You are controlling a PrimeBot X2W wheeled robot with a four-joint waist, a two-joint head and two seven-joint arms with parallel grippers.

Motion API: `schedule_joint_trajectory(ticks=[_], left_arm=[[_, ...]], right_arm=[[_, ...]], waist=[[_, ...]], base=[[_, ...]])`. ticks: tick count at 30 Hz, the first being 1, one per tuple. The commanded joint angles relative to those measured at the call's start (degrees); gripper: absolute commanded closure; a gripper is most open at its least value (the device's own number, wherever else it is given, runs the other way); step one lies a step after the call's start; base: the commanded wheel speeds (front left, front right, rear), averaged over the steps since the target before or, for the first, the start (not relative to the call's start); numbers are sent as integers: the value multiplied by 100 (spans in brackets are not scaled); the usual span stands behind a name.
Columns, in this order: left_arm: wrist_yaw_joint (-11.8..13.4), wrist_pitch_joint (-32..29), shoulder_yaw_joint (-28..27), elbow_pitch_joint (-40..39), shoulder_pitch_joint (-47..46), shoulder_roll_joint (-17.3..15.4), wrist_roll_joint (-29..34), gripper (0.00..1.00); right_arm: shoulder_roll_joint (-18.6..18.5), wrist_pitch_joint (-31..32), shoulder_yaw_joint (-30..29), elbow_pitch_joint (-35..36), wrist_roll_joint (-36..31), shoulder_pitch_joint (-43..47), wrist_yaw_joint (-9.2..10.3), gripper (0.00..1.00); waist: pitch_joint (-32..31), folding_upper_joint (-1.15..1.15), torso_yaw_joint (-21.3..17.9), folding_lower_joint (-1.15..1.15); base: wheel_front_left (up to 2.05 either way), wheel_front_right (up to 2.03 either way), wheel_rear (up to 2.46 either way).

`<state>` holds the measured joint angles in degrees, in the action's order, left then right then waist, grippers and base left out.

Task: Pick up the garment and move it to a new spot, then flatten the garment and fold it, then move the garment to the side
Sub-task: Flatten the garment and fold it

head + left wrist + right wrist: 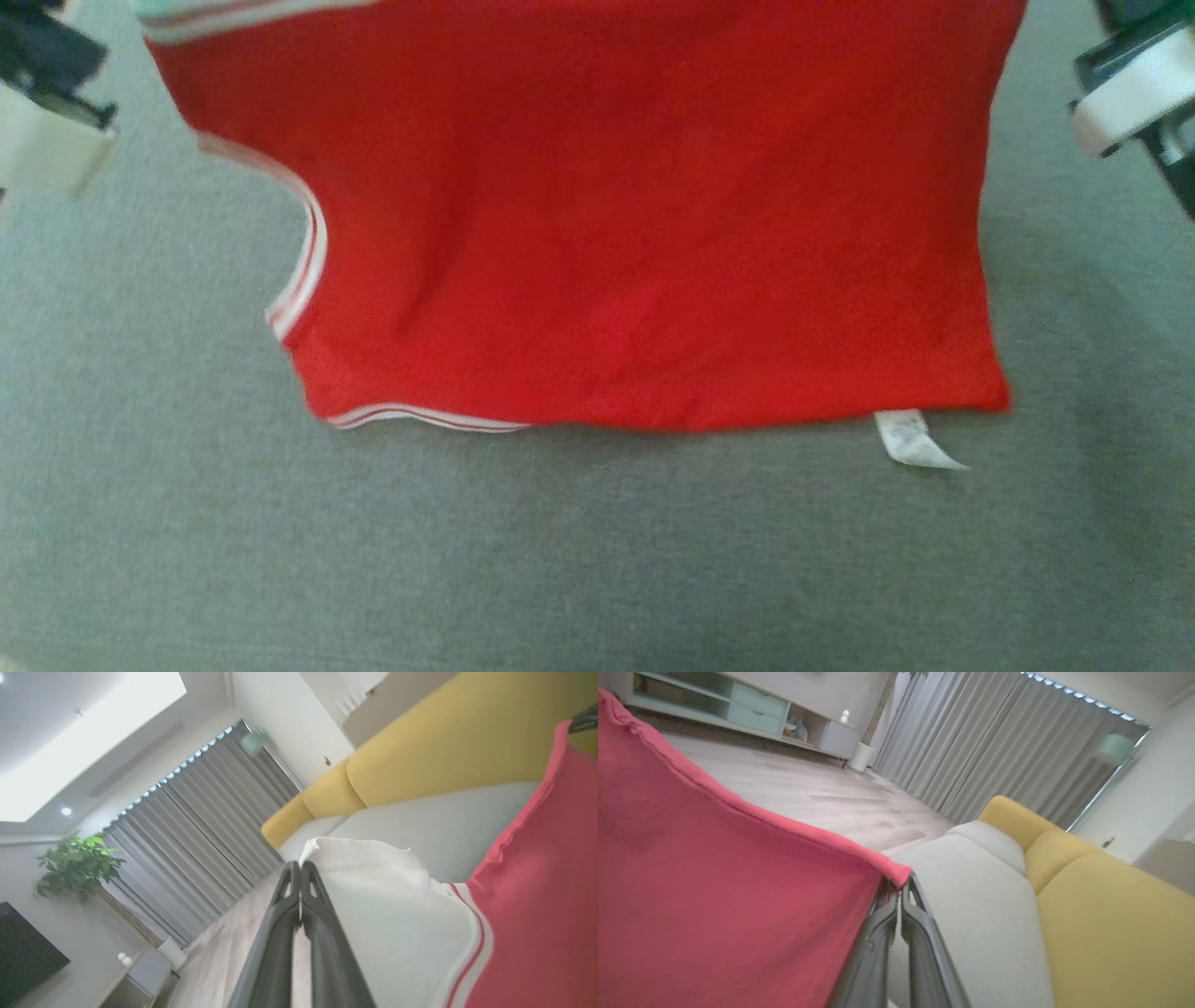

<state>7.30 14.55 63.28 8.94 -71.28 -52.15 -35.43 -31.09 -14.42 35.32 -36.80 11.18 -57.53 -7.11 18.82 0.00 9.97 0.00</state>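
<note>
The garment (635,233) is a red top with white, red-striped trim and a white label (910,439) at its lower hem. It hangs spread out between my two arms, its lower hem at or just above the grey seat (597,569). In the left wrist view my left gripper (300,865) is shut on a white part of the garment (383,896), with the red body (537,905) to its right. My right gripper (901,887) is shut on a red corner of the garment (714,896).
The grey seat belongs to a sofa with a yellow backrest (1111,914). Beyond it are wooden floor (808,793), grey curtains (994,742), a low cabinet (738,709) and a potted plant (77,863). My pale forearms sit at the head view's top left (47,140) and top right (1134,93).
</note>
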Motion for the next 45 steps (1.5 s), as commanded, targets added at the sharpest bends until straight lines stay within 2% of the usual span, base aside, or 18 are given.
schedule_joint_trajectory(ticks=[1, 6, 7, 10, 19, 23, 26, 29, 30, 33, 40, 45], left_arm=[[138, 41, -639, -251, -257, -296, 132, 100], [305, 43, -1493, -766, 2, -312, 293, 100], [305, 43, -1493, -766, 2, -312, 293, 100], [319, 43, -1992, -1021, 201, -286, 385, 100], [-178, 44, -2858, -1183, 794, -404, 78, 100], [-340, 44, -3198, -1206, 818, -244, -105, 100], [-528, 43, -3173, -1124, 783, -170, -116, 100], [-743, -138, -3026, -834, 656, -12, -232, 100], [-904, -310, -2898, -554, 541, 120, -300, 100], [-1082, -434, -2693, -101, 333, 318, -229, 100], [-1232, -253, -2454, 1139, -807, 999, 291, 100], [-1216, -4, -2487, 1823, -1845, 1498, 808, 100]], right_arm=[[-131, -57, -291, 321, -33, 207, -37, 100], [-325, -57, -1023, 864, -57, 434, -37, 100], [-325, -57, -1023, 864, -57, 434, -37, 100], [-456, -57, -1433, 1238, -135, 573, -37, 100], [-759, 53, -1953, 2147, -230, 936, -37, 100], [-828, 187, -2127, 2464, -239, 1016, -37, 100], [-851, 305, -2117, 2584, -222, 1029, -37, 100], [-807, 384, -1968, 2529, -156, 943, -37, 100], [-735, 439, -1827, 2401, -56, 835, -37, 100], [-617, 514, -1571, 2106, 128, 587, -37, 100], [-443, 387, -1000, 1151, 241, -590, -37, 100], [-342, 92, -988, 537, -3, -1592, -37, 100]], waist=[[-364, 0, -269, 0], [-797, 0, -572, 0], [-797, 0, -572, 0], [-1034, 0, -749, 0], [-1627, 0, -1298, 0], [-1786, 0, -1423, 0], [-1833, 0, -1457, 0], [-1790, 0, -1452, 0], [-1689, 0, -1425, 0], [-1401, 0, -1347, 0], [-438, 0, -1106, 0], [58, 0, -992, 0]], base=[[0, 0, 0], [0, 0, 0], [0, 0, 0], [0, 0, 0], [0, 0, 0], [0, 0, 0], [0, 0, 0], [0, 0, 0], [0, 0, 0], [0, 0, 0], [0, 0, 0], [0, 0, 0]])
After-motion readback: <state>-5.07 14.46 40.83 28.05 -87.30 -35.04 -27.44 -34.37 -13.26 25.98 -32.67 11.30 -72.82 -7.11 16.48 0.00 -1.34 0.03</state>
